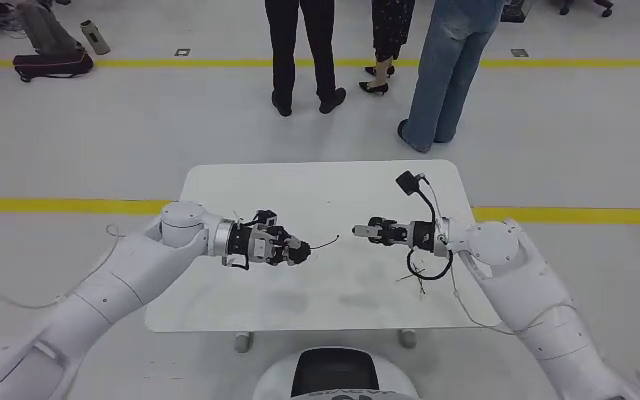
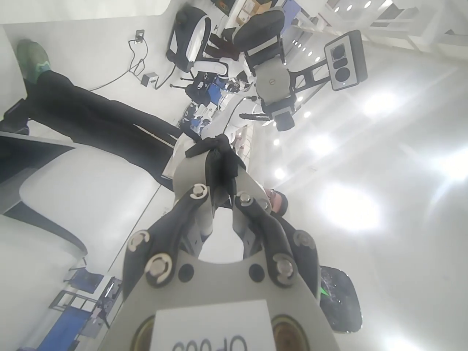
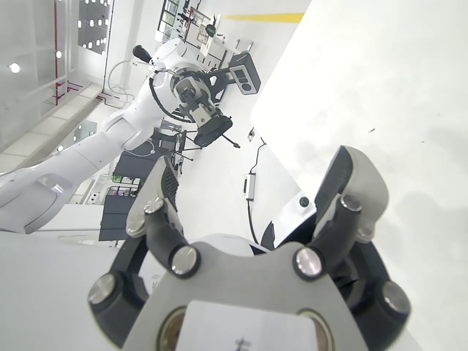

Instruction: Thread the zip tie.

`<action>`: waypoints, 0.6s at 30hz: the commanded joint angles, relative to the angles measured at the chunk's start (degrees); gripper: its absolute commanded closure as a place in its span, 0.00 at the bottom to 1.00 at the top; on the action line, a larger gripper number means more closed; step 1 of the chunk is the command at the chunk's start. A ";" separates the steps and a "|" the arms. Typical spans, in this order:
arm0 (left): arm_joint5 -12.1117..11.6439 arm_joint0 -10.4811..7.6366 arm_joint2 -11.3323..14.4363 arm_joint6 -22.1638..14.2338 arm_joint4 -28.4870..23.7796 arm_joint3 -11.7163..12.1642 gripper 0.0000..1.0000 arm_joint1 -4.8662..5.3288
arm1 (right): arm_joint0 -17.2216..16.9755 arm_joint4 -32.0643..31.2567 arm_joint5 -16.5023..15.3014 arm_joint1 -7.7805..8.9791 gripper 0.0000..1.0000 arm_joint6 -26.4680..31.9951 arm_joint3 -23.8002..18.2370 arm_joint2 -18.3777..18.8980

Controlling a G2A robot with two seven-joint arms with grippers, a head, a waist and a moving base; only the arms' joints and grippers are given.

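Left gripper is clamped tight on the zip tie, free end poking out above the table toward the right gripper, which is wide open and empty. I'd level right with that end first, then pinch slowly.

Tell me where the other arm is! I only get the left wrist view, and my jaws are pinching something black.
Observer: The right gripper hangs above the table, facing your left gripper with a gap between them.
Operator: Is it holding anything?
Observer: No. Its own wrist view shows its jaws wide open and empty.
Operator: Where does my black thing point?
Observer: It's the zip tie. It sticks out of your jaws towards the right gripper, and its tip stops short of it.
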 commanded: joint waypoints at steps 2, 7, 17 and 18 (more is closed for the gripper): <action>0.00 0.42 0.29 1.59 -0.40 -0.29 1.00 -0.09 | -0.34 0.14 -0.03 -0.11 0.00 -0.86 0.14 -0.56; 0.00 -0.82 3.40 -2.82 -5.83 2.35 1.00 -0.16 | 1.36 1.89 -1.27 -0.62 0.00 -0.25 2.73 -2.64; 0.00 -8.16 12.10 -6.61 -13.09 6.54 1.00 -0.33 | 6.23 7.24 -3.46 -1.57 0.00 4.56 8.02 -5.73; 0.00 -8.16 12.10 -6.61 -13.09 6.54 1.00 -0.33 | 6.23 7.24 -3.46 -1.57 0.00 4.56 8.02 -5.73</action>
